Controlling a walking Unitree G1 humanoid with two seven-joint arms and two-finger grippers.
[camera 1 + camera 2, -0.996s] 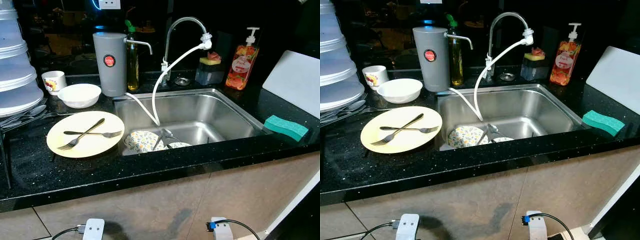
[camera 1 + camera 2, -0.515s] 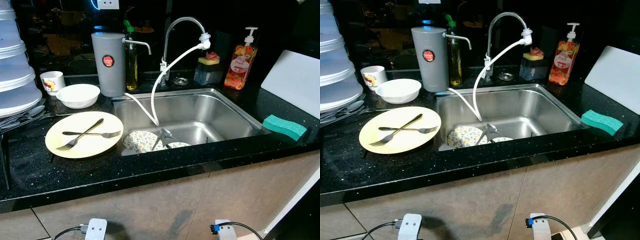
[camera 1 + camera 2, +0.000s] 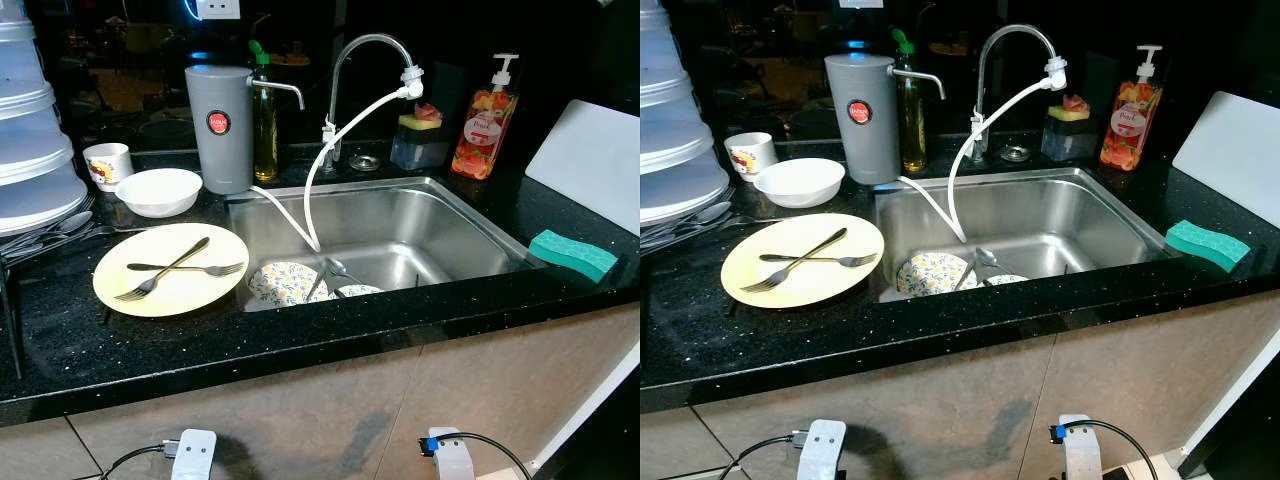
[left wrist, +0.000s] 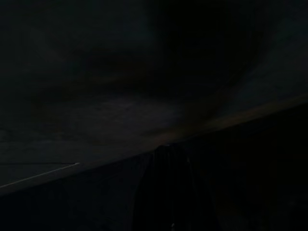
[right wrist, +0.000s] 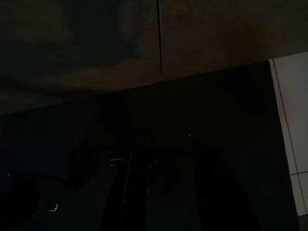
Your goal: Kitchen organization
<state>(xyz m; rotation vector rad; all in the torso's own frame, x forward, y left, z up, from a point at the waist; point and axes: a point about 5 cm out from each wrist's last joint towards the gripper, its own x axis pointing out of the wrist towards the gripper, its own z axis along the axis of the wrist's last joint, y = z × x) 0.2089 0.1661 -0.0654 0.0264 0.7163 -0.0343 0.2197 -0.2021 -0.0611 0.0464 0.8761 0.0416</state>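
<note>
A black speckled countertop [image 3: 120,345] spans the scene, with a steel sink [image 3: 400,215] sunk into its middle. At ten o'clock from the sink stands a stack of translucent lids or tubs [image 3: 35,140] on a rack, and at three o'clock a white cutting board [image 3: 590,160] leans at the counter's far right. At nine o'clock from the sink lies a pale yellow plate [image 3: 170,268] carrying two forks [image 3: 165,267] crossed over each other. A grey water filter canister [image 3: 220,125] stands at eleven o'clock from the sink, with a bottle of yellow oil [image 3: 265,115] just beside it. The curved faucet [image 3: 365,60] rises at twelve o'clock, a white hose [image 3: 320,175] running from its spout down into the basin. A white bowl [image 3: 158,190] sits at twelve o'clock from the plate, and a small printed cup [image 3: 107,163] just beyond it. In the basin, at its seven o'clock corner, rest a flower-patterned dish [image 3: 285,283] and a spoon [image 3: 325,272]. At one o'clock from the sink stand an orange soap dispenser [image 3: 485,120] and a dark sponge holder [image 3: 420,140]; a green sponge [image 3: 572,255] lies at four o'clock. Both arms hang low before the cabinet front: the left gripper [image 4: 168,187] and right gripper [image 5: 159,183] appear only as dim shapes in dark wrist views, and I cannot tell whether either is released or clenched.
</note>
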